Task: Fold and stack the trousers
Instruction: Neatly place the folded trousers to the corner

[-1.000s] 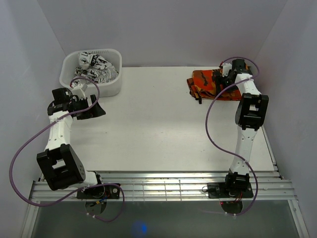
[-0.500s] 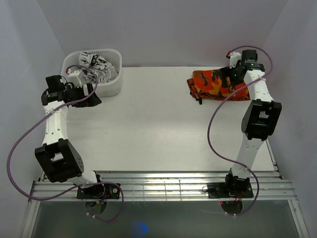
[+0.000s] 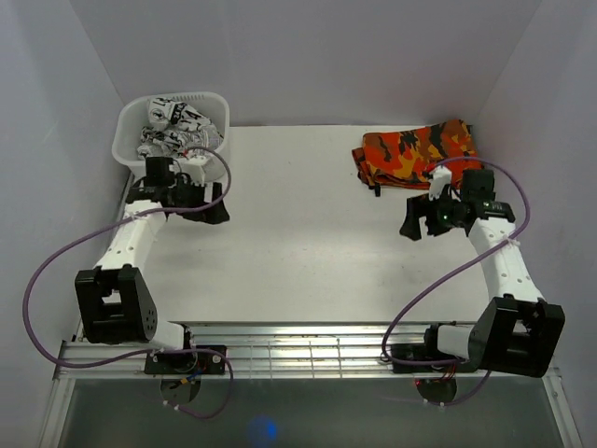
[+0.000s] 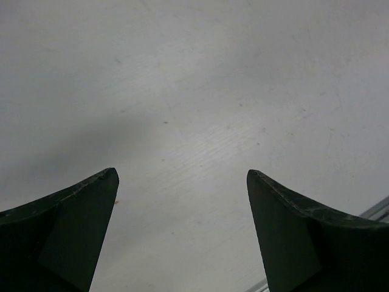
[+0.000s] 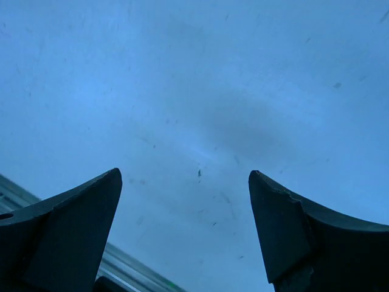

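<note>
Orange camouflage trousers beyond right hand

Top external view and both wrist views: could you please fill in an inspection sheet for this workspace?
Surface: white table, lightly scuffed, no spills seen.
Job's things: trousers, folded, lying at the far right corner, not held.
Clutter: white basket at the far left corner, holding black-and-white cloth.
Grippers: left gripper open, empty, over the table near the basket; right gripper open, empty, nearer than the trousers.
Cables: purple cables, one looping loosely along each arm.
Surroundings: plain walls on three sides; metal rail at the near edge.
</note>
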`<move>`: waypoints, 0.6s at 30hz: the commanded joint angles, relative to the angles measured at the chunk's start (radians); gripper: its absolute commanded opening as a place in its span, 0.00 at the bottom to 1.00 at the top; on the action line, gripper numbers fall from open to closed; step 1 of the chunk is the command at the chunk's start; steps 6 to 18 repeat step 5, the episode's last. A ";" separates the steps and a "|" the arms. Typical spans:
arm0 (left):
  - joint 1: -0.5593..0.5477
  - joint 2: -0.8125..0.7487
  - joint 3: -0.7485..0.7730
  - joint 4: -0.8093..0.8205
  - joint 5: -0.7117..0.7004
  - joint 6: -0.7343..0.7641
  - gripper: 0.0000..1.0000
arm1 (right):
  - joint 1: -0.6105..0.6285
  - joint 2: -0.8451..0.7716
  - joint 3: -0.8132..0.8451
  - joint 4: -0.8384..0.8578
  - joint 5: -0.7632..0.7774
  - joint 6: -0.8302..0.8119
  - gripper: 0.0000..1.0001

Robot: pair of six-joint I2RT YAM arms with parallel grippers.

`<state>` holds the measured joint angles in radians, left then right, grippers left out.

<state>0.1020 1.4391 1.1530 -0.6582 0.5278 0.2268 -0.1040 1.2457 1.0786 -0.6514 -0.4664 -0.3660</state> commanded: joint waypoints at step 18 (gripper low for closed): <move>-0.128 -0.094 -0.087 0.060 -0.048 -0.067 0.98 | 0.003 -0.169 -0.192 -0.017 -0.029 0.004 0.90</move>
